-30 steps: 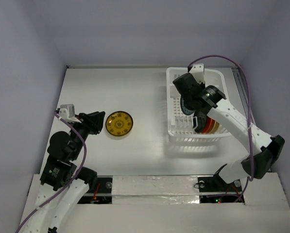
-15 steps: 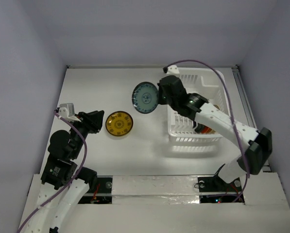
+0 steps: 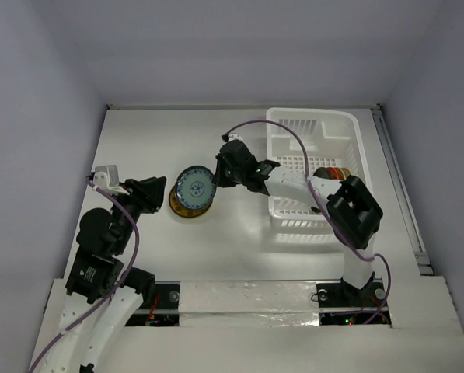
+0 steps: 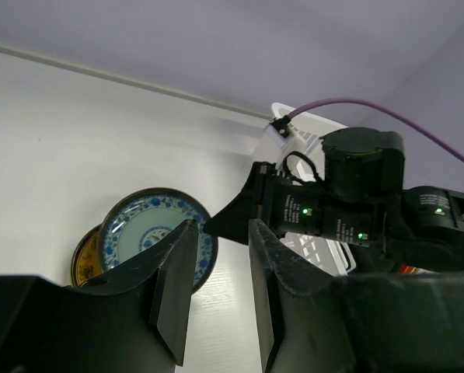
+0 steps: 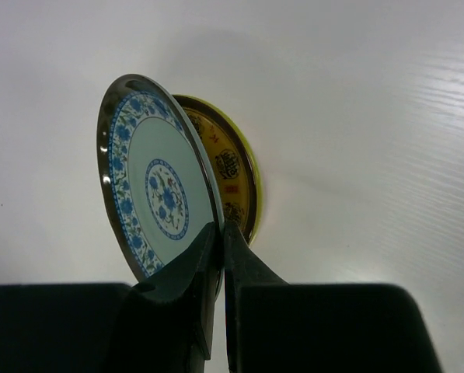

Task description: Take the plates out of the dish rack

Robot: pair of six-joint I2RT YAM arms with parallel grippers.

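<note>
My right gripper (image 3: 216, 177) is shut on the rim of a white plate with a blue pattern (image 3: 193, 187), holding it tilted just above a yellow plate (image 3: 183, 208) that lies flat on the table. In the right wrist view the blue-patterned plate (image 5: 155, 194) stands on edge in front of the yellow plate (image 5: 232, 175), pinched between my fingers (image 5: 220, 233). The white dish rack (image 3: 313, 171) stands at the right and holds orange-red and other plates (image 3: 334, 174). My left gripper (image 3: 158, 189) is open and empty beside the plates; the left wrist view shows the blue-patterned plate (image 4: 142, 233) past its jaws.
The right arm (image 3: 294, 180) stretches from the rack across the middle of the table. Grey walls enclose the table on three sides. A taped strip runs along the near edge by the arm bases.
My right gripper lifted the blue-patterned plate out of the rack, carried it left across the table and lowered it over the yellow plate. The left arm has not moved.
</note>
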